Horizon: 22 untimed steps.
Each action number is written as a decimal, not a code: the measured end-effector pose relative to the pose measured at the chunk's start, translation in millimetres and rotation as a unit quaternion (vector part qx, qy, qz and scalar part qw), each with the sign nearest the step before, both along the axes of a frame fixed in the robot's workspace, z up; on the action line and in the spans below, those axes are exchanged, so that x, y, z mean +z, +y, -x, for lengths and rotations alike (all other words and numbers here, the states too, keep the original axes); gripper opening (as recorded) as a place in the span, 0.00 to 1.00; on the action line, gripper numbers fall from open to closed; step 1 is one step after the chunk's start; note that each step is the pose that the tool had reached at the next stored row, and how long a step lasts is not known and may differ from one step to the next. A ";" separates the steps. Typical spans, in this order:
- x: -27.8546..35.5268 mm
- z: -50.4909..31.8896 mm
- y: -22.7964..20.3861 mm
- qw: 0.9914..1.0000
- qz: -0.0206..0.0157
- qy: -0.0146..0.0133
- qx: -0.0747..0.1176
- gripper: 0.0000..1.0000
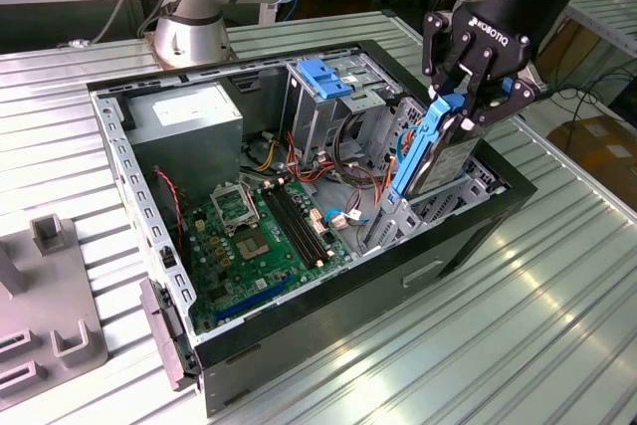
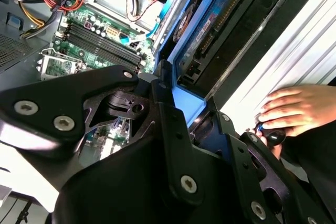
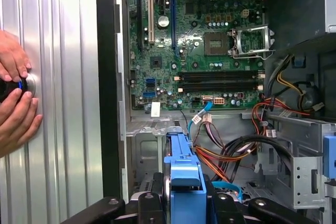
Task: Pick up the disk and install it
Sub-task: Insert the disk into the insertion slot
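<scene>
The disk (image 1: 448, 161), silver-black with blue carrier rails, stands nearly upright at the exterior view's right end of the open computer case (image 1: 129, 166). Its lower end reaches down inside the case beside a grey bay. My gripper (image 1: 466, 111) is shut on the disk's upper end from above. The first wrist view shows the blue carrier (image 3: 184, 171) clamped between the black fingers (image 3: 149, 203), below the motherboard (image 3: 194, 40) in the picture. In the second wrist view the disk (image 2: 210, 30) shows its underside just past the gripper (image 2: 191, 114).
Inside the case lie a grey power-supply box (image 1: 184, 116), a drive cage with a blue latch (image 1: 323, 77) and loose cables (image 1: 348, 161). A person's hand (image 3: 16, 103) rests on a black knob on the slatted table beside the case. A grey fixture (image 1: 50, 316) sits at the exterior view's left.
</scene>
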<state>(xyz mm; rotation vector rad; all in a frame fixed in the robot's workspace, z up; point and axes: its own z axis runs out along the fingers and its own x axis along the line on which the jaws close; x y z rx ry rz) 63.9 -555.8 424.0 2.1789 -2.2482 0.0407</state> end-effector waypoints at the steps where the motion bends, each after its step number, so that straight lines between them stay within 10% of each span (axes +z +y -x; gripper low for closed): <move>1: -1.6 0.0 -0.1 1.000 0.000 0.000 0.000 0.37; 22: -23.3 0.0 -1.4 1.000 -0.005 0.000 0.000 0.37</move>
